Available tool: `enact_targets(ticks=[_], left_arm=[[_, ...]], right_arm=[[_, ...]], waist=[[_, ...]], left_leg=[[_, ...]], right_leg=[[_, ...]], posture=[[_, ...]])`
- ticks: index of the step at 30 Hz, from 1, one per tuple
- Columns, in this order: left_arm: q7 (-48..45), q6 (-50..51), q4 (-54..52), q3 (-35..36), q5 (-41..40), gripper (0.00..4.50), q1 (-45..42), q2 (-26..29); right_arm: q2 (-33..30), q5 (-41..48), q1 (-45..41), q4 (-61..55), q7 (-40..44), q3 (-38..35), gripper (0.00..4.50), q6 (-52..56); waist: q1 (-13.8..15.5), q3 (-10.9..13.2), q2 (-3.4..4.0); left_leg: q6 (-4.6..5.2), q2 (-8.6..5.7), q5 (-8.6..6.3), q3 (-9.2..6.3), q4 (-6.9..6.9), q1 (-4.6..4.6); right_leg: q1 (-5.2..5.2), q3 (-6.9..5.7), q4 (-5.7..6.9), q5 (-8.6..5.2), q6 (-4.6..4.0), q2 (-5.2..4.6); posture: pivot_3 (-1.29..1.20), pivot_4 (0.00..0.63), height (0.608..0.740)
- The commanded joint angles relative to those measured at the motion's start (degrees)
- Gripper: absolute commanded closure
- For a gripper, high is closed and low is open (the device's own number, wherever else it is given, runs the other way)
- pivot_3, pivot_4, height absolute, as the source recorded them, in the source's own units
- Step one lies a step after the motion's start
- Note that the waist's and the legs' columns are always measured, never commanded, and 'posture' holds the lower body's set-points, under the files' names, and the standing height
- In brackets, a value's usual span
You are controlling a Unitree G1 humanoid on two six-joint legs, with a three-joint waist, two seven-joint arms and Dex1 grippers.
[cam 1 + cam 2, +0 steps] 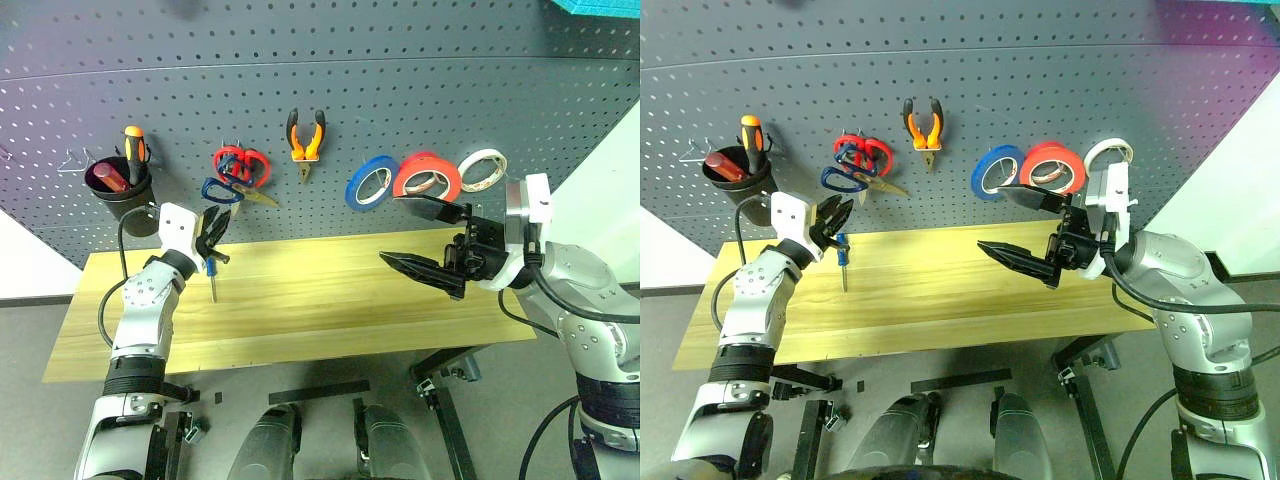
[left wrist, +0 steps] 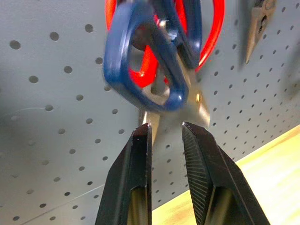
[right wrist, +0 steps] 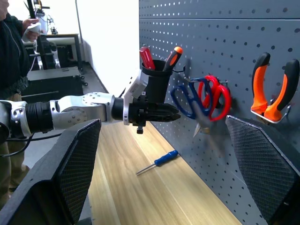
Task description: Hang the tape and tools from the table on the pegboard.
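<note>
The dark blue-handled scissors (image 1: 222, 190) hang on the pegboard (image 1: 400, 80) in front of red-handled scissors (image 1: 243, 165), and look smeared as if swinging. My left gripper (image 2: 166, 126) sits just below their handles, fingers nearly together with nothing between them. The blue-handled screwdriver (image 1: 212, 278) lies on the table (image 1: 300, 320) under that hand. The orange pliers (image 1: 306, 138) and the wide red tape (image 1: 428, 176) hang on the board. My right gripper (image 1: 390, 228) hovers over the table's right part, wide open and empty.
A black cup (image 1: 122, 190) holding screwdrivers hangs at the board's left. A blue roll (image 1: 372, 183) and a white roll (image 1: 482, 170) flank the red tape. A person (image 3: 11, 42) stands far off beyond the table's left end.
</note>
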Motion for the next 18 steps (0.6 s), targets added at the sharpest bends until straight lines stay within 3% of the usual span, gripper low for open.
enact_targets(ticks=[1, 8, 18], left_arm=[[-0.1, -0.2, -0.6, 0.2, -0.6, 2.49, -1.2, 0.2], [-1.2, 0.2, -2.4, 0.5, -0.8, 0.13, 1.0, 1.0], [3.2, 14.4, -0.9, -1.6, 5.1, 0.13, 6.6, 5.9]], right_arm=[[0.2, 0.7, -0.1, -2.5, 0.0, -0.5, 0.00, -0.7], [0.1, 0.5, -0.1, -2.5, 0.2, -0.3, 0.00, -0.7], [-0.1, -0.2, 0.1, -2.3, 0.6, 0.5, 0.00, -0.9]], waist=[[-0.4, 0.0, 0.01], [-1.0, -0.2, 0.04], [-0.8, -0.3, 0.12]], left_leg=[[0.00, 0.00, 0.00, 0.00, 0.00, 0.02], [0.00, 0.00, 0.00, 0.01, 0.02, 0.09], [0.01, 0.01, 0.00, 0.02, 0.04, 0.18]], right_leg=[[0.02, 0.00, 0.01, 0.00, 0.00, 0.00], [0.09, 0.02, 0.02, 0.01, 0.01, 0.01], [0.14, 0.08, 0.10, 0.01, 0.00, 0.02]], posture=[[-0.08, 0.121, 0.740], [-0.08, 0.116, 0.740], [-0.06, 0.130, 0.740]])
